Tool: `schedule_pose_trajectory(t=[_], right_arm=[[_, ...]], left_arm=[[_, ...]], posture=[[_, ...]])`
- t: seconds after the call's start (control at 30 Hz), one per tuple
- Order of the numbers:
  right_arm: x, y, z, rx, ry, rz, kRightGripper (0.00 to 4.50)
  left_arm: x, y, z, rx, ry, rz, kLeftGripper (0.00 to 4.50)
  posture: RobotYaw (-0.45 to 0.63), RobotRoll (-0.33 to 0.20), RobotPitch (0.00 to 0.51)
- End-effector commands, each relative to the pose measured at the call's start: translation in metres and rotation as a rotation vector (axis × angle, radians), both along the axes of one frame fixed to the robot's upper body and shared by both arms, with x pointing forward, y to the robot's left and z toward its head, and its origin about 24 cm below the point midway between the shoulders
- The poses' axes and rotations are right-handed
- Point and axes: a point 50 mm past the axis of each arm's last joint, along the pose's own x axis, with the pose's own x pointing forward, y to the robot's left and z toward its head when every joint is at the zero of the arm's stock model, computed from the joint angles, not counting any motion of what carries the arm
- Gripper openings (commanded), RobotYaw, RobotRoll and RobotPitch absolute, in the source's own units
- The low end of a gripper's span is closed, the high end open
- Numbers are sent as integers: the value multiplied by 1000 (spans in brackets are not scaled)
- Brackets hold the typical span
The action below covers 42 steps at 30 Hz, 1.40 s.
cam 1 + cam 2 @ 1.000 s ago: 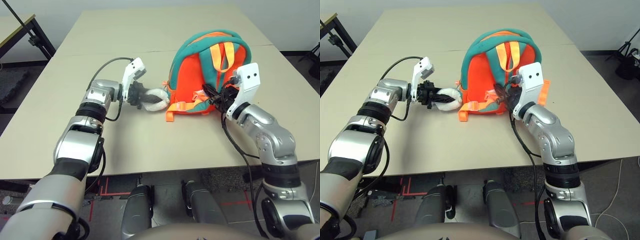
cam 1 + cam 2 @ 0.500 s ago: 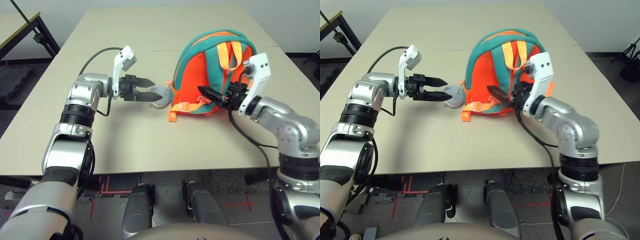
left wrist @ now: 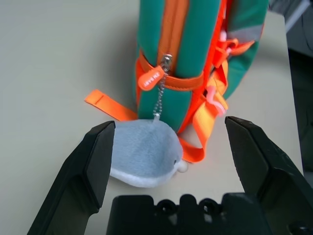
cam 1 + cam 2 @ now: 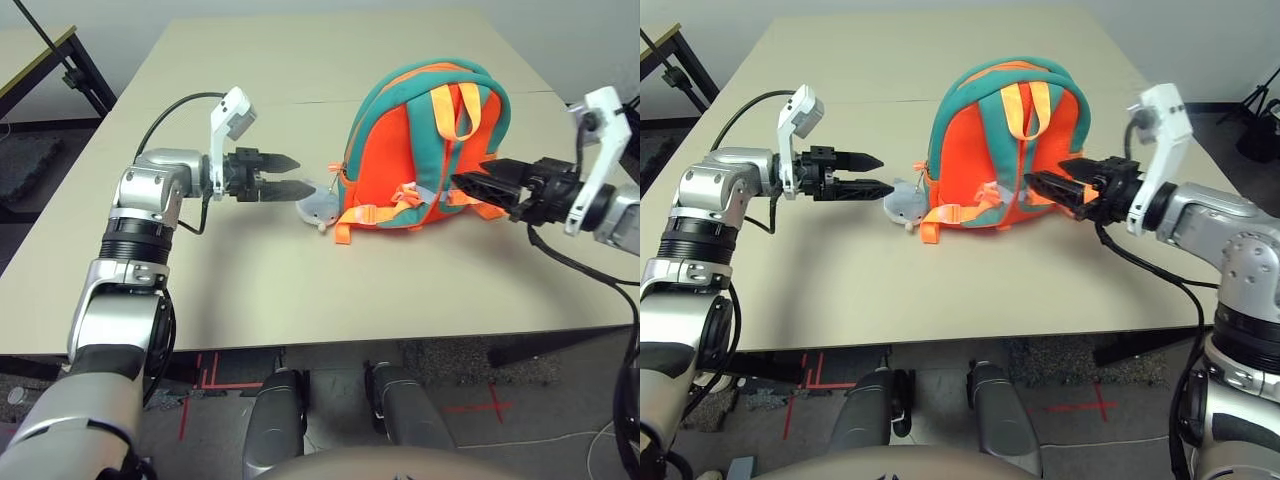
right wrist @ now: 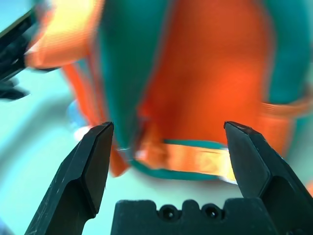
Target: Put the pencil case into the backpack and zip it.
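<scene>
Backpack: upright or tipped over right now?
Upright. The backpack stands on its base on the table, straps facing the camera, top handle up. Both grippers are open and clear of it; its plush toy lies beside it.

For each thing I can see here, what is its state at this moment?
backpack: upright on the table, side zipper shut
plush toy: lying on the table, chained to the backpack
left hand: open, empty, beside the toy
right hand: open, empty, beside the backpack
pencil case: not visible
</scene>
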Motion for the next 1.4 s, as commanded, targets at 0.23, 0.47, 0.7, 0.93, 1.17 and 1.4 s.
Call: schedule_pose_trajectory(t=[0.23, 0.47, 0.7, 0.93, 1.17, 1.4], right_arm=[[9, -33, -39, 3, -81, -388, 4479], [17, -50, -61, -24, -150, -578, 4479], [23, -63, -78, -44, -207, -691, 4479], [22, -70, -93, -58, -241, -722, 4479], [26, -66, -99, -63, -261, -713, 4479], [31, -61, -99, -62, -276, -702, 4479]], left_arm=[[-5, 27, -16, -115, -28, 264, 4500], [-6, 50, -30, -213, -125, 529, 4500], [-17, 73, -53, -237, -161, 776, 4500], [-29, 96, -69, -219, -222, 979, 4500], [-34, 123, -69, -178, -294, 1133, 4500], [-32, 131, -68, -165, -302, 1136, 4500]], posture=[[-172, 0, 124], [-153, 0, 130], [-124, 0, 145], [-104, 0, 162], [-101, 0, 159], [-99, 0, 156]])
